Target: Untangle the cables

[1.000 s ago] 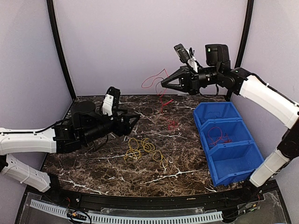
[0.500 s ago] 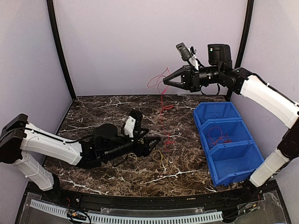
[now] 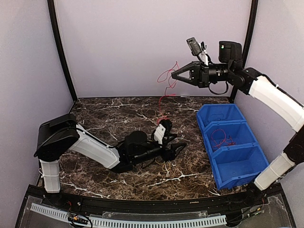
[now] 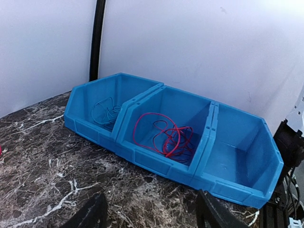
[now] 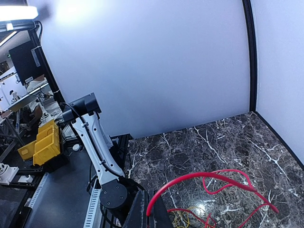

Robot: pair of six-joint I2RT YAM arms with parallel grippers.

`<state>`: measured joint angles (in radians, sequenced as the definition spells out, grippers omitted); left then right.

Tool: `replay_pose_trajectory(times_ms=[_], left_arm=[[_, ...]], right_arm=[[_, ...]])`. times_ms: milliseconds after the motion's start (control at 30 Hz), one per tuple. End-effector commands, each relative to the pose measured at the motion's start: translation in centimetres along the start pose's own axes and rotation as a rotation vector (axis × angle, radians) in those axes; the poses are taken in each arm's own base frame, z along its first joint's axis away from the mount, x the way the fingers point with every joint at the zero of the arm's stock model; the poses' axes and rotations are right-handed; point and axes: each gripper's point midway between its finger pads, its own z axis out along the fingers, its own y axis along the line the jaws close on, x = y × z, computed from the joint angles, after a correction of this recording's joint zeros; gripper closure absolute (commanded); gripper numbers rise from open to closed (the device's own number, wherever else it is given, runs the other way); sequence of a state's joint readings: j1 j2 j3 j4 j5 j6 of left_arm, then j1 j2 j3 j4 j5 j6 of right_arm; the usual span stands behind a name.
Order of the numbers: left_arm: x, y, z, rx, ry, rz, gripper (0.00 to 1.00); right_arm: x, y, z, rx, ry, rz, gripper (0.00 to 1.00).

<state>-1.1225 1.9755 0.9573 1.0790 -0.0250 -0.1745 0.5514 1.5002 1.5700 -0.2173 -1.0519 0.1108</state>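
Note:
My right gripper (image 3: 174, 75) is raised high near the back wall and is shut on a red cable (image 3: 167, 76). The cable hangs in loops down to the marble table. In the right wrist view the red cable (image 5: 213, 176) arcs out from the closed fingertips (image 5: 151, 214). Yellow cables (image 3: 165, 166) lie in a loose tangle on the table, partly hidden under my left arm, and the yellow strands (image 5: 183, 219) also show in the right wrist view. My left gripper (image 3: 179, 151) sits low over them. In its wrist view the left gripper (image 4: 152, 195) is open with only bare table between its fingers.
A blue three-part bin (image 3: 247, 167) stands at the right. Its middle compartment holds a red cable (image 4: 166, 135) and its far compartment a blue one (image 4: 105, 113). The compartment nearest the table's front edge looks bare. Black frame posts stand at the back corners.
My left arm has swept right across the table, so its gripper now sits low over the yellow tangle near the bins. My right gripper has barely moved, still holding up the red cable.

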Motion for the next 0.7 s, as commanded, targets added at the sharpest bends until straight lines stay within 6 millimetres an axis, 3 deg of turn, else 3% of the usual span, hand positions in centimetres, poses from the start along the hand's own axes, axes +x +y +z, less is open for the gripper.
replay_pose_trajectory(times_ms=[0,167,367,667], left_arm=[[-2.6,2.9,1.0,-0.146,-0.109,-0.049,0.40],[-1.8,2.4,0.1,-0.089,-0.106,-0.130,0.46],[-0.3,1.9,-0.4,-0.046,-0.070,-0.242,0.36],[0.3,1.9,0.4,-0.038,-0.039,-0.295,0.40]], right_arm=[[-1.7,1.5,-0.9,-0.025,-0.040,-0.049,1.00],[-2.2,1.9,-1.1,-0.038,-0.049,-0.056,1.00],[-2.0,2.1,-1.1,-0.049,-0.047,-0.051,1.00],[-2.0,2.2,-1.3,-0.041,-0.048,-0.061,1.00]])
